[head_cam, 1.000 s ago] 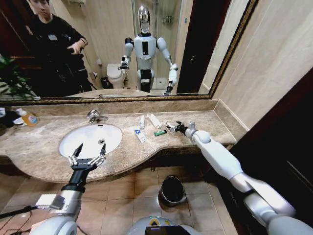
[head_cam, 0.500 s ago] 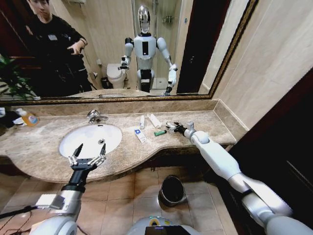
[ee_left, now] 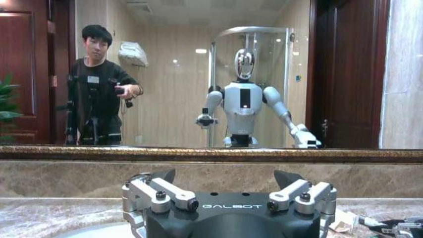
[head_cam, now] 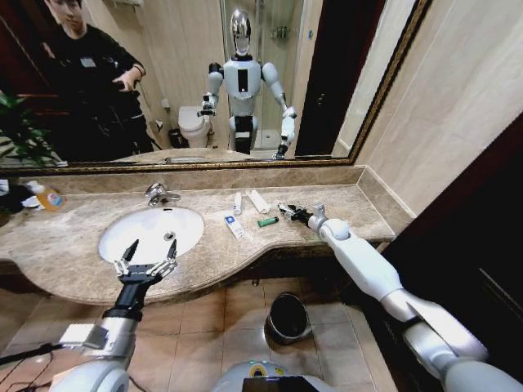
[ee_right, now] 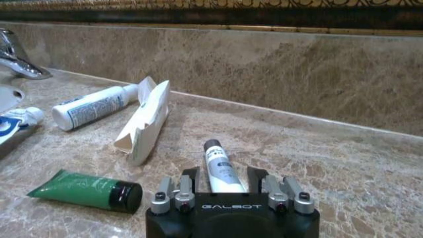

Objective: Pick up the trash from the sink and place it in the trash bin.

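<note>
The white oval sink is set in the beige marble counter. To its right lie a white tube, a flat white packet, a blue-marked packet and a short green tube. My right gripper rests low on the counter just right of them. In the right wrist view its jaws have closed in on a small black-capped white tube that lies on the marble. My left gripper hangs open over the sink's front rim. The black trash bin stands on the floor below the counter.
A chrome faucet stands behind the basin. An orange-labelled bottle sits at the counter's far left. The mirror and marble backsplash run along the back. A wall closes the right end.
My right gripper's jaws have narrowed around the small white tube and the wrist has shifted slightly. The left arm has not moved.
</note>
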